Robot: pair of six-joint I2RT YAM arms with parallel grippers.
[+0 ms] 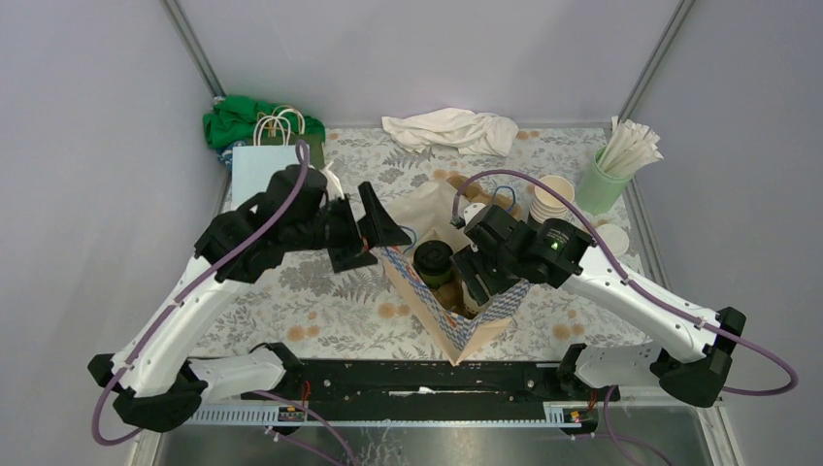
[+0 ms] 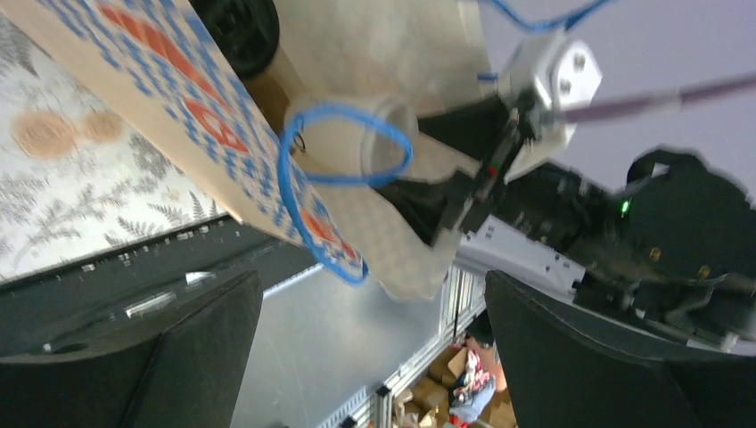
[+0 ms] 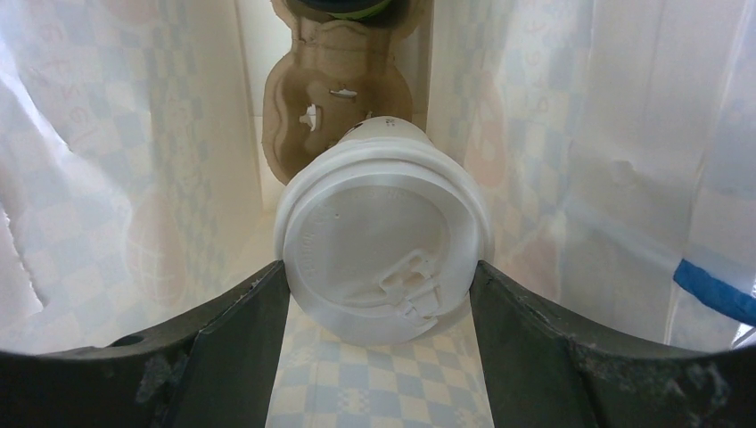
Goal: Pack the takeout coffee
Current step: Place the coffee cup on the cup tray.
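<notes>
Your right gripper (image 3: 379, 299) is clamped on the lidded cup (image 3: 383, 259) inside the bag (image 1: 488, 316), with the carrier (image 3: 334, 107) at the cup's 12 o'clock. Your left gripper (image 1: 361, 236) stands wide open at the bag's 10 o'clock, steadying nothing. Release short of a slot and the cup may tip.

The left arm (image 1: 167, 330) and right arm (image 1: 631, 291) have white shells with black joints and bases. A purple cable (image 1: 302, 165) runs along each. A green light (image 1: 555, 247) glows on the right wrist. The right fingers (image 3: 223, 357) are matte black, seemingly scuffed.
</notes>
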